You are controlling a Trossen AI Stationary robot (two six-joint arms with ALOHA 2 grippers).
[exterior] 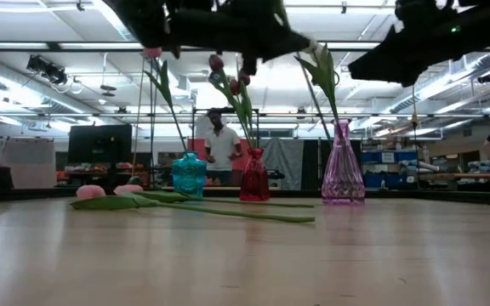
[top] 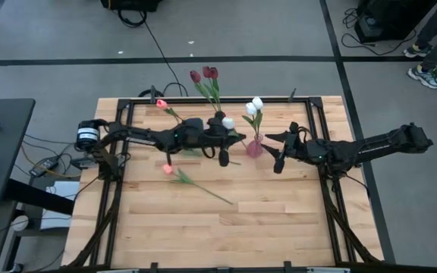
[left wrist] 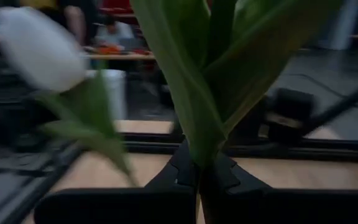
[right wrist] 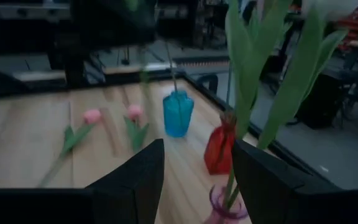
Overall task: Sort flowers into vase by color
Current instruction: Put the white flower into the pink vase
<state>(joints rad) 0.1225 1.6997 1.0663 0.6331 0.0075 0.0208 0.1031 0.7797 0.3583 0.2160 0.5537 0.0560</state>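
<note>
My left gripper [top: 231,142] hovers over the middle of the table's far half, shut on a white tulip whose head [top: 227,122] shows beside it. Two more white tulips [top: 254,105] stand in the pink vase [top: 254,147]. Dark red tulips [top: 205,74] stand in the red vase [exterior: 254,176], and one pink tulip [top: 161,103] in the teal vase [exterior: 189,175]. Two pink tulips [right wrist: 92,116] [right wrist: 134,112] lie flat on the table. My right gripper [top: 273,149] is open just right of the pink vase, with the vase's mouth [right wrist: 224,209] low between its fingers. My left gripper pinches the white tulip between its two shut fingers [left wrist: 185,177], low on the stem where the leaves [left wrist: 204,106] spring out. The tulip is lifted clear of the table, and its leaves and white head [left wrist: 39,46] stick out beyond the fingertips.
The three vases stand in a row near the table's far edge, close together under and beside the arms. A black metal frame [top: 127,152] runs around the tabletop. The near half of the wooden table [top: 226,235] holds only one lying tulip's stem. People stand in the room behind.
</note>
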